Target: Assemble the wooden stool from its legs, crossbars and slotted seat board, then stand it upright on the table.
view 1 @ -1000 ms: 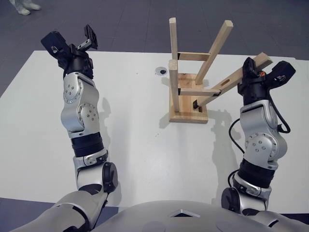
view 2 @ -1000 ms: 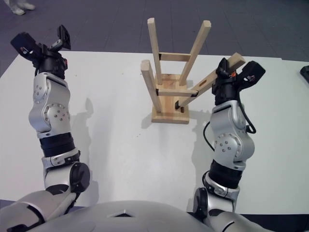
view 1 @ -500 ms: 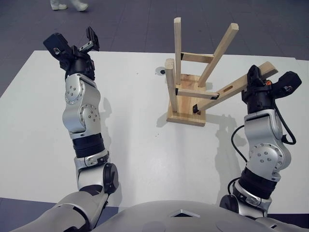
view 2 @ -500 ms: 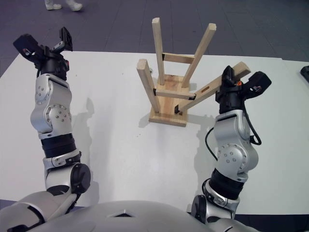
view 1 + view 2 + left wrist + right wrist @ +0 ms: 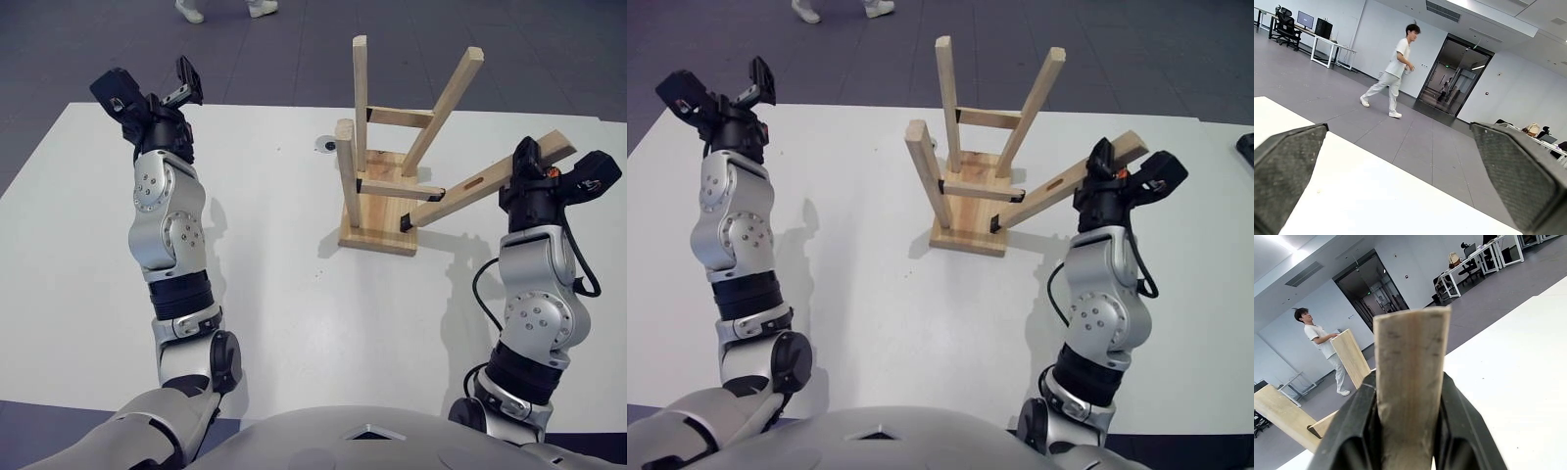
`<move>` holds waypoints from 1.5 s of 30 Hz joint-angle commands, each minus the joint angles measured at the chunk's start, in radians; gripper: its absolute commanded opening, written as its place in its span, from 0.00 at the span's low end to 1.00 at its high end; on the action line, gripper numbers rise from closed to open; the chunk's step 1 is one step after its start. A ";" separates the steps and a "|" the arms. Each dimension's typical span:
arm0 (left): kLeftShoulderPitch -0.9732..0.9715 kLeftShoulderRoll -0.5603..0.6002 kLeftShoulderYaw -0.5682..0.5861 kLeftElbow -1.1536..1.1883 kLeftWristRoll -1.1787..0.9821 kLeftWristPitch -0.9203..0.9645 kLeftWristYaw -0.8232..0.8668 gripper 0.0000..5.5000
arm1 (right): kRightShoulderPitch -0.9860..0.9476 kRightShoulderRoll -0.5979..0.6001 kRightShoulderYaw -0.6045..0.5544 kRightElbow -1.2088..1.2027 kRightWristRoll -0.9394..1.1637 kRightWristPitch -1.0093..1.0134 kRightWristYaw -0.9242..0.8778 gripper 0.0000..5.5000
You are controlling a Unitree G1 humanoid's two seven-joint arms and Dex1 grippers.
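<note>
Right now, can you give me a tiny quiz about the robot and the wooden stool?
1. True or false: the stool is upside down, with its seat on the table and its legs pointing up.
2. Which jaws grip the tilted leg? A) left jaws B) right jaws C) neither
3. Fill the gap: the left jaws are raised, empty and ____.
Key: 1 true; 2 B; 3 open.

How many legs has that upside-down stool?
4. Far left leg, far right leg and near left leg stand on the seat board; the fourth leg leans outward, in the right gripper.
</note>
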 commanded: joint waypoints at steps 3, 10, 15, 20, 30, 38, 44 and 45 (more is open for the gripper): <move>-0.001 -0.005 -0.011 -0.007 0.008 0.002 0.001 0.98 | 0.048 -0.057 0.051 0.082 -0.135 -0.012 0.043 0.19; 0.006 -0.021 -0.033 -0.023 0.019 0.003 0.003 0.98 | 0.147 -0.042 0.175 0.145 -0.270 -0.101 0.129 0.19; 0.014 -0.029 -0.039 -0.032 0.021 0.004 0.005 0.98 | 0.240 -0.055 0.179 0.236 -0.314 -0.202 0.216 0.19; 0.021 -0.018 -0.044 -0.050 0.021 0.012 -0.007 0.98 | 0.240 -0.098 0.168 0.264 -0.326 -0.252 0.276 0.19; 0.052 -0.010 -0.091 -0.120 0.015 0.048 -0.065 0.98 | 0.304 -0.111 0.264 0.416 -0.418 -0.302 0.297 0.19; 0.105 -0.017 -0.126 -0.186 0.004 0.081 -0.091 0.98 | 0.368 -0.153 0.315 0.696 -0.416 -0.251 0.362 0.19; 0.099 -0.011 -0.149 -0.190 -0.019 0.079 -0.133 0.98 | 0.314 -0.146 0.339 0.745 -0.409 -0.173 0.330 0.19; 0.097 -0.012 -0.155 -0.192 -0.025 0.076 -0.145 0.98 | 0.299 -0.144 0.337 0.746 -0.402 -0.158 0.325 0.19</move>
